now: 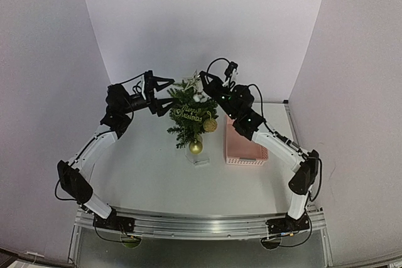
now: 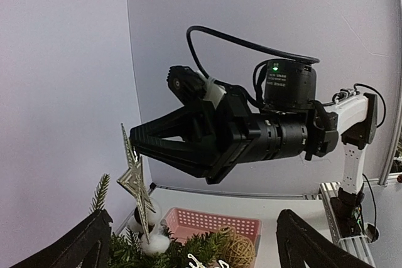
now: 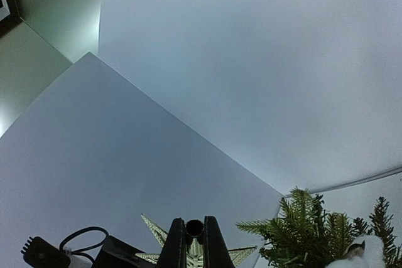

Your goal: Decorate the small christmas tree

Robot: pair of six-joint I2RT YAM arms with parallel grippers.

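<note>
The small christmas tree, dark green and bushy, stands upright mid-tabletop. Right claw, pressed together, meets the glittery silver star at its tip, so it's the nearer arm. Left claw, spread wide, hovers just left of the crown.

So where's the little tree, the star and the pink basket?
little tree (image 1: 179, 108): top view, on its green branches.
star (image 2: 134, 180): left wrist view, on its middle.
pink basket (image 1: 245, 162): top view, on its near rim.
</note>
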